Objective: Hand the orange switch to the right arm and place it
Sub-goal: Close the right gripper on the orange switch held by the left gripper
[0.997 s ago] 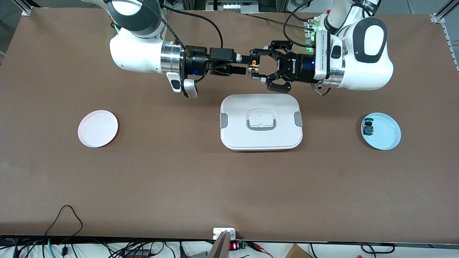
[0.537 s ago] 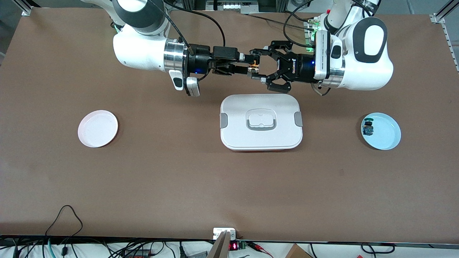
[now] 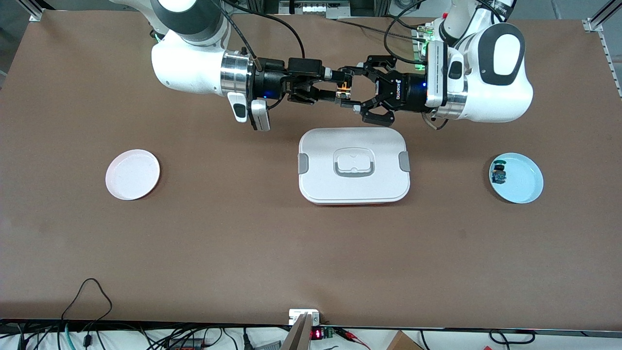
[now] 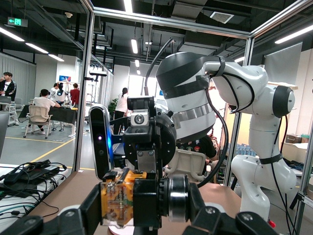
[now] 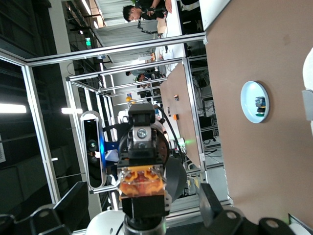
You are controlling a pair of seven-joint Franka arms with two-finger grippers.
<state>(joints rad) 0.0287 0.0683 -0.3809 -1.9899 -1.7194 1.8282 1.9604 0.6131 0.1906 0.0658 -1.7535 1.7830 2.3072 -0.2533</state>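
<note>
Front view: left claw point(image 3: 348, 89) grips the orange switch point(image 3: 344, 88) above the desk point(image 3: 311, 253), at twelve o'clock from the white box point(image 3: 354, 165). Right claw point(image 3: 335, 89) meets it; I cannot tell its grip. Left wrist view: the switch point(image 4: 117, 201) sits clamped. Right wrist view: the switch point(image 5: 142, 182) fills the centre.

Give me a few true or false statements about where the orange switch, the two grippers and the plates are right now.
1. The orange switch is held up between the left gripper and the right gripper. True.
2. The switch lies on the pink plate. False: nothing lies on that plate.
3. The white lidded box sits nearer the front camera than the grippers. True.
4. The blue plate holds nothing. False: a small blue part lies on it.
</note>
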